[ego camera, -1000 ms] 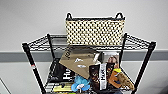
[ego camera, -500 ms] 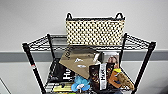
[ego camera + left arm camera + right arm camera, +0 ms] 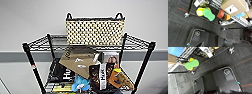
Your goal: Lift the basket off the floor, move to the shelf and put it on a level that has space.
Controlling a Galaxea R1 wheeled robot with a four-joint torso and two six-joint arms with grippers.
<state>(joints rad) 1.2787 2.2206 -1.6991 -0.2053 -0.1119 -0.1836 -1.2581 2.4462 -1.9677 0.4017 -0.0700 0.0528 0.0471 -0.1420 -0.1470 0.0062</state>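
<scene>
The cream woven basket (image 3: 95, 32) with its dark rim and two loop handles stands upright on the level (image 3: 42, 43), the top wire tier of the black shelf (image 3: 30, 61), close to the white wall. Nothing touches the basket in the head view. Both wrist views look down at the dark carpet floor (image 3: 178, 30) (image 3: 245, 68) beside the shelf's caster feet (image 3: 186, 15) (image 3: 231, 50). My own dark base shows below each wrist (image 3: 205, 40) (image 3: 225, 80).
The tier below the basket is crowded: a tan cardboard box (image 3: 77, 61), printed packets (image 3: 101, 76), a blue toy (image 3: 80, 84) and an orange item (image 3: 115, 76). Green (image 3: 208, 14), yellow (image 3: 199, 11) and orange (image 3: 220, 13) sponges lie low on the shelf.
</scene>
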